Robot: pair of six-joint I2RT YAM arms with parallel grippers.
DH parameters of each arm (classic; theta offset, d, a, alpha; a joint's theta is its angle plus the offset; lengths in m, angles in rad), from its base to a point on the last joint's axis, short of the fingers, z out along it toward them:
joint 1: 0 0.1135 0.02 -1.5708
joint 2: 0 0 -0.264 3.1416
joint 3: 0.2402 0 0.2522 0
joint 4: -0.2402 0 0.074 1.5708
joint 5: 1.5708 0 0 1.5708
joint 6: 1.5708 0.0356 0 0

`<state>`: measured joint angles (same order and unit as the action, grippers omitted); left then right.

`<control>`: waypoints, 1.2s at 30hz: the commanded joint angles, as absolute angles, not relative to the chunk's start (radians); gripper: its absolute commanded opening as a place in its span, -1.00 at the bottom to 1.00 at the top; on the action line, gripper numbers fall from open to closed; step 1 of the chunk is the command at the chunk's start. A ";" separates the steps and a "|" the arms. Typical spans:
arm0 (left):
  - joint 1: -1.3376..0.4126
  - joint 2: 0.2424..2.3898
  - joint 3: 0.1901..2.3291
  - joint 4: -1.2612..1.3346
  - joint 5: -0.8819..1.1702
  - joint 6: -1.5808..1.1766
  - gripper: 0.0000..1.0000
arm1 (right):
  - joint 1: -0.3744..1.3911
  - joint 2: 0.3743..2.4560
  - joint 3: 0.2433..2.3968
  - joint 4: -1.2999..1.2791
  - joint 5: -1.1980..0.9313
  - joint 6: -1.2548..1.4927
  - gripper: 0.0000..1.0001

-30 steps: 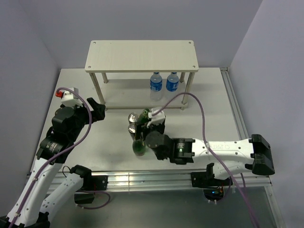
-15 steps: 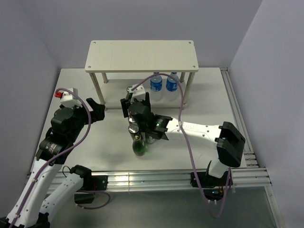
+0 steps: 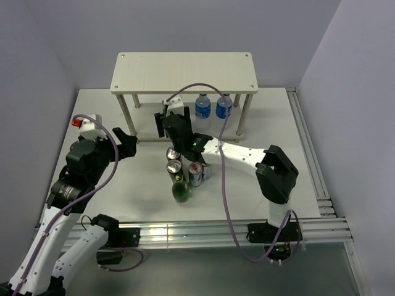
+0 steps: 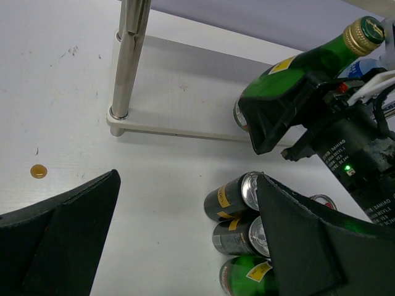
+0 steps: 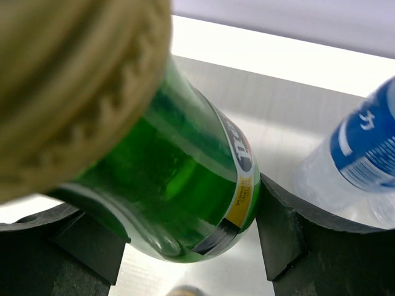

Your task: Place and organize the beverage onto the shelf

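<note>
My right gripper [image 3: 168,121] is shut on a green glass bottle [image 5: 185,179] with a gold cap. It holds the bottle tilted at the front left of the pale wood shelf [image 3: 185,71], over the lower board [image 4: 185,92]. The bottle also shows in the left wrist view [image 4: 311,60]. On the table in front stand two black cans with yellow marks [image 3: 174,160], two slim blue-silver-red cans [image 3: 196,174] and the second green bottle [image 3: 181,189]. My left gripper [image 3: 126,143] is open and empty, left of this group; the black cans [image 4: 233,198] stand well below it, to its right.
Two clear water bottles with blue labels [image 3: 213,106] stand on the shelf's lower board, right of the held bottle; one shows close in the right wrist view [image 5: 358,154]. A shelf leg [image 4: 126,61] stands ahead of my left gripper. A small orange dot [image 4: 38,171] lies on the table.
My right gripper has carried the green bottle away from the group of drinks, back and left toward the shelf's lower board. The left arm has not moved.
</note>
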<state>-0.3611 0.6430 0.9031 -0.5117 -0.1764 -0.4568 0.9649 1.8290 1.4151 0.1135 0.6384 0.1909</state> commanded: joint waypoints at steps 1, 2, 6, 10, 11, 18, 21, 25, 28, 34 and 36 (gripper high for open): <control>-0.350 0.637 0.900 -0.460 -0.149 -0.437 0.99 | 0.956 1.822 1.522 0.273 0.637 0.189 -1.00; -0.347 0.637 0.899 -0.460 -0.147 -0.437 0.99 | 0.953 1.830 1.526 0.272 0.638 0.190 -1.00; -0.342 0.635 0.899 -0.460 -0.141 -0.437 0.99 | 0.950 1.859 1.528 0.272 0.632 0.222 -1.00; -0.341 0.637 0.899 -0.460 -0.140 -0.436 0.99 | 0.948 1.867 1.490 0.294 0.635 0.253 -1.00; -0.341 0.635 0.897 -0.459 -0.138 -0.436 0.99 | 0.948 1.871 1.486 0.295 0.637 0.258 -1.00; -0.334 0.634 0.897 -0.457 -0.133 -0.437 0.99 | 0.937 1.943 1.508 0.311 0.647 0.278 -1.00; -0.334 0.634 0.896 -0.457 -0.132 -0.436 0.99 | 0.920 1.977 1.528 0.313 0.646 0.293 -1.00; -0.333 0.634 0.896 -0.454 -0.127 -0.436 0.99 | 0.899 2.008 1.542 0.325 0.647 0.308 -1.00; -0.333 0.634 0.896 -0.453 -0.126 -0.436 0.99 | 0.882 2.036 1.572 0.322 0.647 0.316 -1.00; -0.331 0.635 0.894 -0.453 -0.124 -0.436 0.99 | 0.865 2.082 1.649 0.299 0.638 0.322 -1.00; -0.330 0.635 0.894 -0.453 -0.123 -0.436 0.99 | 0.864 2.101 1.683 0.290 0.641 0.318 -1.00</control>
<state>-0.3351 0.6430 0.9031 -0.4900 -0.1421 -0.4561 0.8837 2.1170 1.5642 0.1673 0.6094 0.3035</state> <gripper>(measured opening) 0.994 0.783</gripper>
